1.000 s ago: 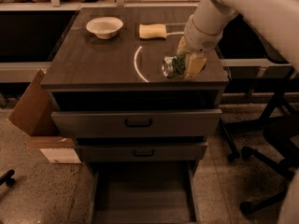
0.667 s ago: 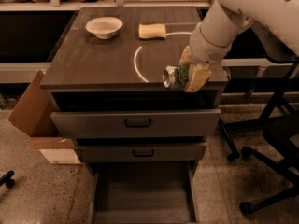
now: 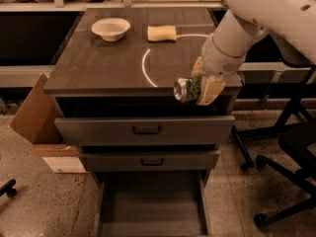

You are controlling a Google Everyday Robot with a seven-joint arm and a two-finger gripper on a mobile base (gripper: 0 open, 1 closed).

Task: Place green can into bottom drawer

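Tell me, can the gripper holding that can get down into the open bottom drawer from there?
Probably yes. The gripper holds the green can at the cabinet's front edge, and the bottom drawer stands pulled out below, its floor bare; the two upper drawers leave it uncovered.

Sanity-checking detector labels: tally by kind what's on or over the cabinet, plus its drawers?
white round bowl: 1
yellow rectangular sponge: 1
green-and-white aluminium can: 1, held sideways in the gripper at the front right edge of the dark cabinet top
grey cabinet drawers: 3, the bottom drawer open
Total: 6
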